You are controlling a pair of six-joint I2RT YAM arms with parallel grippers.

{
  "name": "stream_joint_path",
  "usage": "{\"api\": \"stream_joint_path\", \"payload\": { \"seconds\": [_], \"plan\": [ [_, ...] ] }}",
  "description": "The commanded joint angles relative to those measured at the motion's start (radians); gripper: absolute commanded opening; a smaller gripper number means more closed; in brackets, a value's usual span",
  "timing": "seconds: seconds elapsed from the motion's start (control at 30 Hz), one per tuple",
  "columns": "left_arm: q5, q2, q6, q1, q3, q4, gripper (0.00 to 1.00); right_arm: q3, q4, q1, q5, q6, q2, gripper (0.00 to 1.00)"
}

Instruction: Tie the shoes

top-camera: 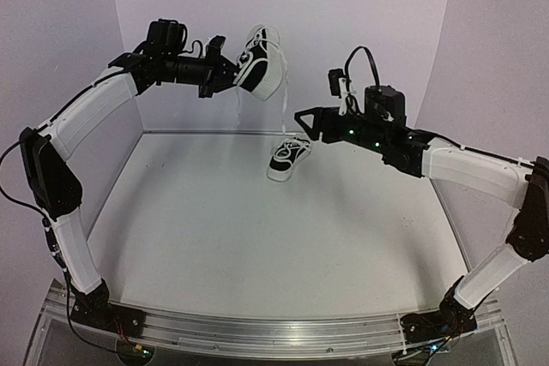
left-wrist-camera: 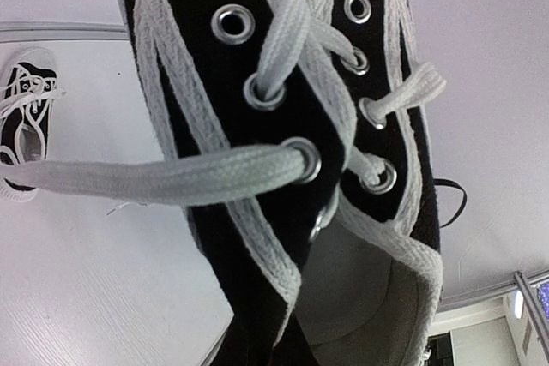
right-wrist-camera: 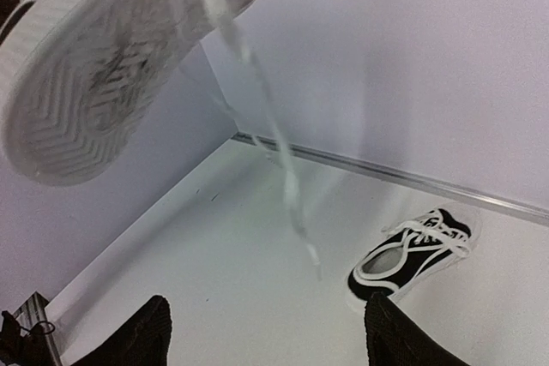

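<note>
The table (top-camera: 214, 237) is a plain white board with a metal rail (top-camera: 257, 332) along its near edge. Pale, bare walls (top-camera: 360, 6) close it in at 9, 12 and 3 o'clock.

The left gripper (top-camera: 226, 73) is raised high at 11 o'clock, its fingers pressed together on the lifted shoe (top-camera: 262, 62). That shoe hangs in the air with its sole turned toward the right arm, and a white lace (top-camera: 282, 96) dangles from it.

The right gripper (top-camera: 304, 123) hovers at 1 o'clock. Its fingers (right-wrist-camera: 141, 336) are spread wide with nothing between them. From those fingers, the lifted shoe is up at 10 o'clock and apart from them. The second shoe (top-camera: 288, 159) lies on the table just below the right gripper, toward the back wall, laces loose.
</note>
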Motion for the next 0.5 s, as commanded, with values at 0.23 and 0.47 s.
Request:
{"api": "stream_joint_path", "payload": {
  "seconds": [0.23,0.47],
  "plan": [
    [0.133,-0.11,0.029,0.01,0.012,0.106,0.0,0.185,-0.021,-0.021,-0.139,-0.107,0.187,0.79],
    [0.135,-0.126,0.009,0.018,-0.025,0.132,0.0,0.255,-0.012,-0.021,-0.187,-0.107,0.256,0.34]
  ]
}}
